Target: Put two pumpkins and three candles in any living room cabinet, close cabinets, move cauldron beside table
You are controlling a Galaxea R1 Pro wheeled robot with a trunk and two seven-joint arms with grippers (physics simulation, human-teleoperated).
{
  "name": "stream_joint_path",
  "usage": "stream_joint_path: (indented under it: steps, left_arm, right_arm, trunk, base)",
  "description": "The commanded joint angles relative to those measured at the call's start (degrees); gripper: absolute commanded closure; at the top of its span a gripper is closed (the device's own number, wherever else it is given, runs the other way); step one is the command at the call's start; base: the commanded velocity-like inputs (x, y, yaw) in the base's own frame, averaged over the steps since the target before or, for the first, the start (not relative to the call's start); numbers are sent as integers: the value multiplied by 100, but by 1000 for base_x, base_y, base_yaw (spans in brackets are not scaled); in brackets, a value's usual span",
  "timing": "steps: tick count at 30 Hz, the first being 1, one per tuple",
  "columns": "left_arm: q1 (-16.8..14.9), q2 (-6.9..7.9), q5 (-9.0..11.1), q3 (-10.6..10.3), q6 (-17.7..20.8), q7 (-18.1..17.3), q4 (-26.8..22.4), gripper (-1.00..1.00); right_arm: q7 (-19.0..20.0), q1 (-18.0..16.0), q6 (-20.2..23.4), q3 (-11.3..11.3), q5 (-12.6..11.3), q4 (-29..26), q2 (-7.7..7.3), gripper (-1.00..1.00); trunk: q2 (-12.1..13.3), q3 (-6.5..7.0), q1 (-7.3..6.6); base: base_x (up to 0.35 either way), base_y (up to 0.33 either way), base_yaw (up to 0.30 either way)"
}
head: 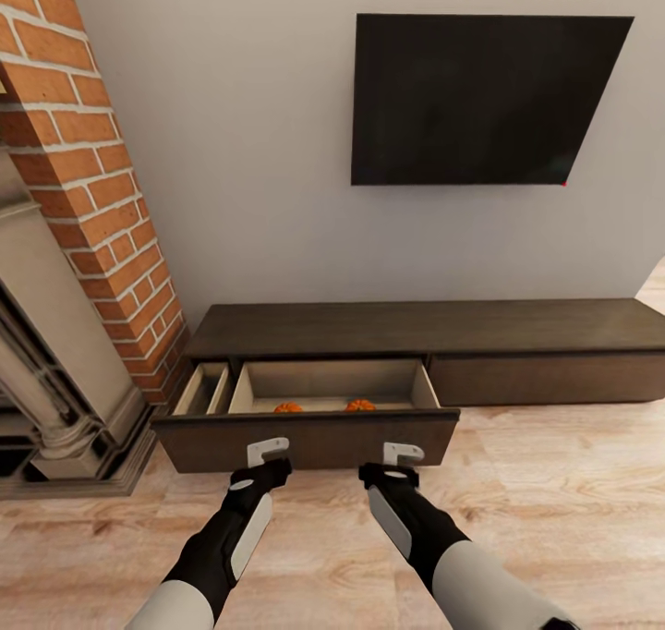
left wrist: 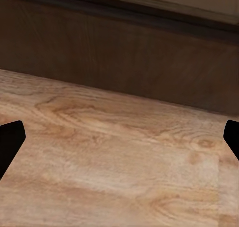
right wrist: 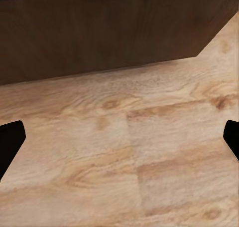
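The long dark-brown cabinet (head: 416, 327) stands against the wall, with its wide left drawer (head: 309, 436) pulled out toward me. Two orange pumpkins (head: 287, 408) (head: 360, 405) lie in the drawer's pale inside, just behind its front panel. My left gripper (head: 268, 448) and right gripper (head: 404, 452) hover side by side right in front of that panel, both open and empty. In the wrist views the left gripper (left wrist: 119, 142) and right gripper (right wrist: 119, 142) look at the drawer front (left wrist: 124, 57) (right wrist: 99, 32) over bare floor. Candles, cauldron and table are out of view.
A narrow compartment (head: 203, 390) left of the drawer also stands open. The right drawer front (head: 545, 378) is shut. A brick column (head: 92, 168) and stone fireplace surround (head: 55, 353) crowd the left. A dark TV (head: 480, 99) hangs above. Wood floor (head: 554, 519) spreads to the right.
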Motion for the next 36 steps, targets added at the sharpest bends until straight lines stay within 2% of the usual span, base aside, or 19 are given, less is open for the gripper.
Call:
stream_joint_path:
  steps: [1,4,10,14,15,20,27,32,36]
  left_arm:
    - [-1,6,55,-24,-26,48,-5,-100]
    - [-2,8,55,-26,-90,47,0,-100]
    - [-1,10,39,-45,-335,47,111,-100]
    - [1,8,-137,-269,-710,47,313,-100]
    - [-2,5,-217,-396,-862,56,386,-100]
    - [3,1,-297,-682,-1065,77,483,-100]
    - [10,8,-313,-775,-1098,76,494,-100]
    - [13,11,-315,-779,-1108,67,495,-100]
    - [13,16,-314,-779,-1223,60,502,-100]
  right_arm:
    - [53,-5,-94,41,48,60,0,-100]
    - [250,-5,-344,66,140,275,0,-100]
    - [337,-5,-752,87,174,403,0,-100]
    - [341,-5,-1100,87,176,535,0,-100]
    - [342,-5,-1300,85,175,571,0,-100]
    - [350,-5,-1760,97,176,606,0,-100]
    - [356,-3,-2154,137,184,625,0,-100]
    - [360,-4,-2243,512,185,768,0,-100]
    - [360,-5,-2255,615,185,797,0,-100]
  trunk:
    - [-44,-24,22]
    - [-164,-77,88]
    - [-405,-185,220]
    - [-566,-257,307]
    - [-606,-275,329]
    - [-806,-365,439]
    - [-1087,-490,593]
    - [-1287,-580,703]
    - [-1448,-652,791]
  base:
    - [0,0,0]
    - [0,0,0]
    - [0,0,0]
    - [0,0,0]
    - [0,0,0]
    - [0,0,0]
    - [0,0,0]
    - [0,0,0]
    - [0,0,0]
